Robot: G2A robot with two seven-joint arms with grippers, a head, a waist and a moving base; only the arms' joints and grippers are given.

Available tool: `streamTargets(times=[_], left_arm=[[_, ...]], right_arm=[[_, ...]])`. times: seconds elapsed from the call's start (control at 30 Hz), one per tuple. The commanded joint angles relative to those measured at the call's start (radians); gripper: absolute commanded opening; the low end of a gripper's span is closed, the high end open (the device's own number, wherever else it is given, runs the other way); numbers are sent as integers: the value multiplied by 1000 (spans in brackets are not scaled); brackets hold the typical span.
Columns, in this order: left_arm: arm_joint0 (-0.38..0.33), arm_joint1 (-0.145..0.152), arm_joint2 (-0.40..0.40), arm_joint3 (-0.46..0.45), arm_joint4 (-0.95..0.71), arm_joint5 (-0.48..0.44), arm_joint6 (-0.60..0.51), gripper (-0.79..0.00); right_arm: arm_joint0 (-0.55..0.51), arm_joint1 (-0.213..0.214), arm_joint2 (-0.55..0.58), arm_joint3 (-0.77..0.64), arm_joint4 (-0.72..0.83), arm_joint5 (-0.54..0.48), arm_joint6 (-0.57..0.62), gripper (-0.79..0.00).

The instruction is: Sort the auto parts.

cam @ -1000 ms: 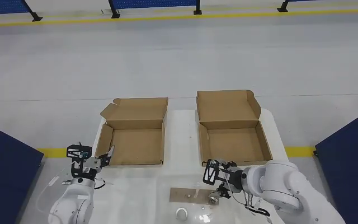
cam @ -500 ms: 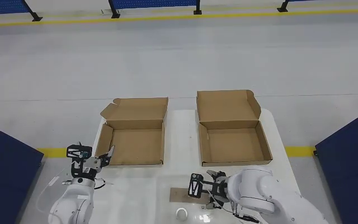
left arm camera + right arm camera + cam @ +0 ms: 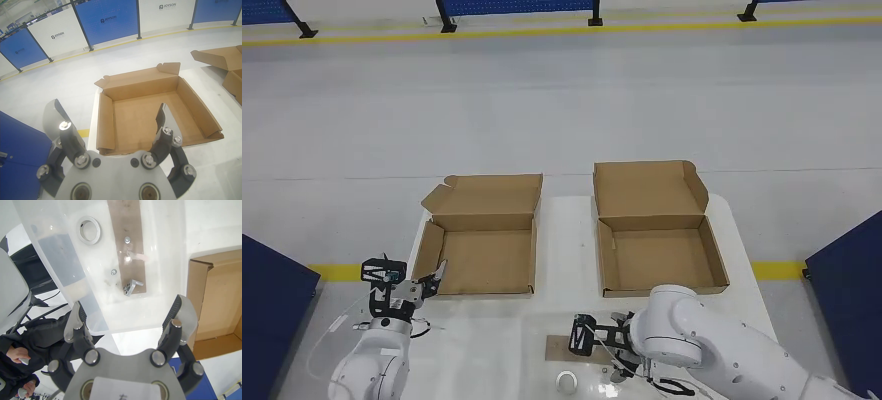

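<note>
A clear plastic bin [image 3: 79, 262] at the table's front holds the auto parts: a metal ring [image 3: 89, 230], a small machined bracket [image 3: 131, 287] and two nuts [image 3: 127, 239] [image 3: 113, 272], some on a brown strip [image 3: 130, 247]. My right gripper [image 3: 130, 311] hovers open above the bin's end, nothing between its fingers. From above, the ring [image 3: 567, 381] and the strip [image 3: 577, 348] lie just left of the right arm [image 3: 682, 335]. My left gripper [image 3: 111, 111] is open and empty, held near the front left corner of the left cardboard box [image 3: 151, 117].
Two open cardboard boxes sit side by side behind the bin, the left box [image 3: 482, 262] and the right box [image 3: 657, 258], both with bare floors and raised back flaps. Blue panels stand at both sides of the table.
The right arm has swung left along the table's front, bringing its gripper over the bin. The left arm has stayed still.
</note>
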Motion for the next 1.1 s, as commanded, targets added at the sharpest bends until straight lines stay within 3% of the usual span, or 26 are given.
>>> streamTargets(times=[0.0, 0.4, 0.77, 1.07], left_arm=[[0, 0, 0, 0, 0, 0, 0, 0], [0, 0, 0, 0, 0, 0, 0, 0], [0, 0, 0, 0, 0, 0, 0, 0], [0, 0, 0, 0, 0, 0, 0, 0]], right_arm=[[0, 0, 0, 0, 0, 0, 0, 0], [-19, -16, -39, 48, -48, 78, -44, 0], [-8, -44, -86, 105, -80, 172, -8, 0], [-5, -47, -96, 106, -90, 159, -7, 0]])
